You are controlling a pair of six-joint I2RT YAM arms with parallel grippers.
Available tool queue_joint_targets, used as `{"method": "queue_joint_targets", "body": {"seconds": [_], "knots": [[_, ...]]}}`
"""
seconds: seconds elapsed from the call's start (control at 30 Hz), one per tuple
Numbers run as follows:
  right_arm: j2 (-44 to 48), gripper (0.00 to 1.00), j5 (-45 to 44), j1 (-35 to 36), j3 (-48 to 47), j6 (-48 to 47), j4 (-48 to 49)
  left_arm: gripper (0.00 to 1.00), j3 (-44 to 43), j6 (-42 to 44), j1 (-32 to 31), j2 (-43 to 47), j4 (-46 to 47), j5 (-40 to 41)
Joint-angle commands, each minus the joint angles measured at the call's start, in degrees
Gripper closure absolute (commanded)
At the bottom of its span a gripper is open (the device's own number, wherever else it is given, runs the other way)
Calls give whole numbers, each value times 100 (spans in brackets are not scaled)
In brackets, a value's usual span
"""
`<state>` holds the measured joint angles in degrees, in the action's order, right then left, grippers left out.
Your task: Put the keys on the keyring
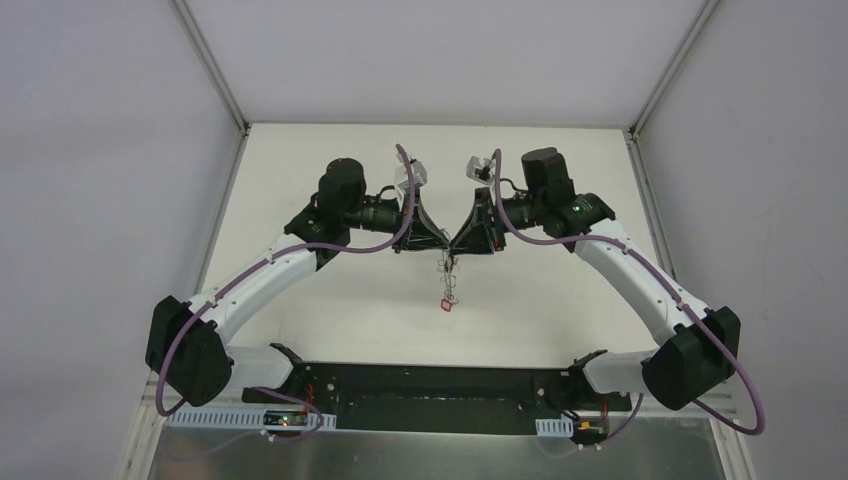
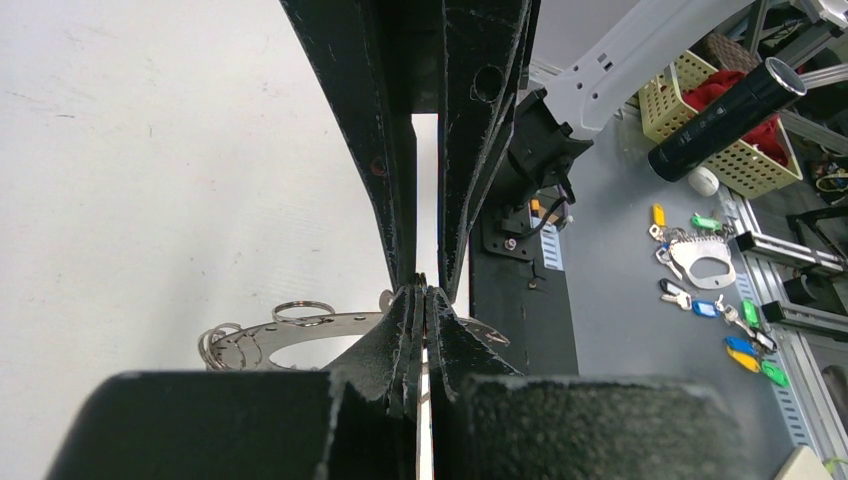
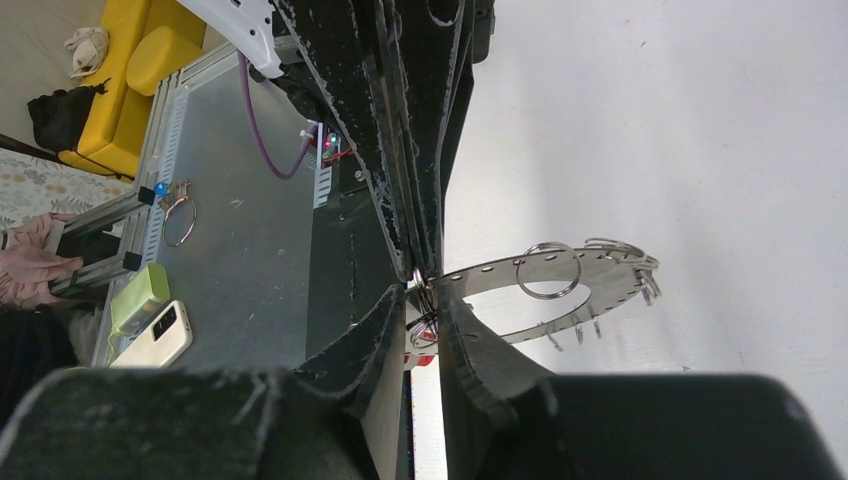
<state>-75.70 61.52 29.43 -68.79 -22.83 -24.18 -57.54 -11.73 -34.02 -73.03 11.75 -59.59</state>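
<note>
The keyring (image 2: 290, 335) is a wide flat grey ring rimmed with small wire loops, held above the white table between both grippers. In the top view it hangs edge-on (image 1: 449, 280) below the meeting fingertips. My left gripper (image 2: 422, 292) is shut on the ring's rim. My right gripper (image 3: 424, 290) comes from the opposite side and is slightly open at a small wire loop (image 3: 420, 322) at the rim of the keyring (image 3: 560, 278). A red-headed key (image 3: 422, 355) dangles under that loop and shows in the top view (image 1: 447, 304). No black-headed key shows on the keyring.
Beyond the table's near edge lies a grey bench with several tagged keys (image 2: 705, 265), a yellow basket (image 2: 735, 150) and a black cylinder (image 2: 725, 120). The right wrist view shows a phone (image 3: 155, 340), a green box (image 3: 140, 298) and a pink cloth (image 3: 30, 270).
</note>
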Motion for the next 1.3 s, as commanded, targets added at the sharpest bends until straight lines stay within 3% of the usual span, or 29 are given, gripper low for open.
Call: {"method": "queue_joint_targets", "body": {"seconds": [0.0,0.27,0.57,1.03,1.27], "knots": [[95,80,108,-23,-79,48,232,100,-51,-132,36,151,419,-180],[64,93,144,-25,-56,51,240,100,-48,-137,36,159,443,-175],[80,82,82,-27,2,15,222,100,-40,-157,41,165,473,-184],[74,83,97,-39,46,41,255,100,13,-239,76,201,606,-192],[98,97,124,-48,55,59,275,100,10,-225,80,192,595,-191]]}}
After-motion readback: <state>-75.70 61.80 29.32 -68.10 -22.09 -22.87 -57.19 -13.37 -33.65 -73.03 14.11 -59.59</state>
